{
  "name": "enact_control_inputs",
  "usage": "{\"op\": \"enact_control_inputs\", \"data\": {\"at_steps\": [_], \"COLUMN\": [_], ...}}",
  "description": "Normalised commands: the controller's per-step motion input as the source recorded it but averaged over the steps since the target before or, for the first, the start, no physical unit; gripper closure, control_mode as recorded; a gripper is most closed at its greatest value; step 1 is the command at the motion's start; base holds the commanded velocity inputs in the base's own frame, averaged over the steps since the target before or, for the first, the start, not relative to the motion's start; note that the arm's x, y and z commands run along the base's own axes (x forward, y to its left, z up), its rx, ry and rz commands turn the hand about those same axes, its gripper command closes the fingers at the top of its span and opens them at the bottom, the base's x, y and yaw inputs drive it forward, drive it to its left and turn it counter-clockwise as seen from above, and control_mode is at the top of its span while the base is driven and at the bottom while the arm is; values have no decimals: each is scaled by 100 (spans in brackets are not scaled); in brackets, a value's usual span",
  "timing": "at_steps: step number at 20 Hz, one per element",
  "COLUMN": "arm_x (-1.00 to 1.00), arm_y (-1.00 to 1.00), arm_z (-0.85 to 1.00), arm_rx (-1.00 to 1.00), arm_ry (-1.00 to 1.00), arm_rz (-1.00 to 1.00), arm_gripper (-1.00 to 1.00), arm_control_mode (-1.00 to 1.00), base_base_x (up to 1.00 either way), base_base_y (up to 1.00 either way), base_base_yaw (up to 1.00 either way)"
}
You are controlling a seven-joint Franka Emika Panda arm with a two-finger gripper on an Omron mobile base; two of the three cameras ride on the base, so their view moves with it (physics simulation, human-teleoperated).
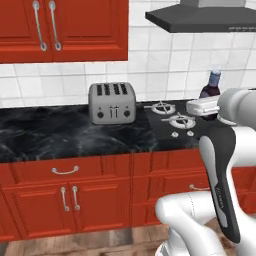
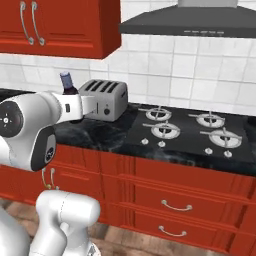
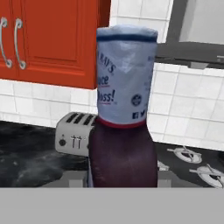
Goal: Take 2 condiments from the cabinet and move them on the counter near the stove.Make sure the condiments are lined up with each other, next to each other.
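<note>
My gripper (image 1: 209, 102) is shut on a dark brown condiment bottle (image 1: 212, 87) with a blue-grey cap and a pale label. It holds the bottle upright in the air near the stove's (image 1: 172, 120) left edge. In the right base view the same bottle (image 2: 67, 86) rises from the gripper (image 2: 71, 104) in front of the toaster. The hand view has the bottle (image 3: 124, 109) close up between the jaws, hiding the fingertips. The black marble counter (image 1: 60, 135) runs left of the stove. The red wall cabinet (image 1: 65, 30) hangs above it with its doors closed.
A silver four-slot toaster (image 1: 112, 102) stands on the counter just left of the stove (image 2: 185, 127). A dark range hood (image 1: 200, 17) hangs over the burners. Red drawers and doors (image 1: 70, 195) run below the counter (image 2: 105, 137).
</note>
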Motion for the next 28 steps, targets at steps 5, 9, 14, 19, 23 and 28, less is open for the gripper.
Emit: {"op": "enact_control_inputs", "data": {"at_steps": [5,9,14,19,23,28], "arm_x": [0,0,0,0,0,0], "arm_y": [0,0,0,0,0,0], "arm_z": [0,0,0,0,0,0], "arm_rx": [0,0,0,0,0,0], "arm_ry": [0,0,0,0,0,0], "arm_rz": [0,0,0,0,0,0], "arm_gripper": [100,100,100,100,100,100], "arm_control_mode": [100,100,100,100,100,100], "base_base_x": [33,63,74,61,34,27], "base_base_y": [91,86,47,11,-39,-35], "base_base_yaw": [0,0,0,0,0,-3]}}
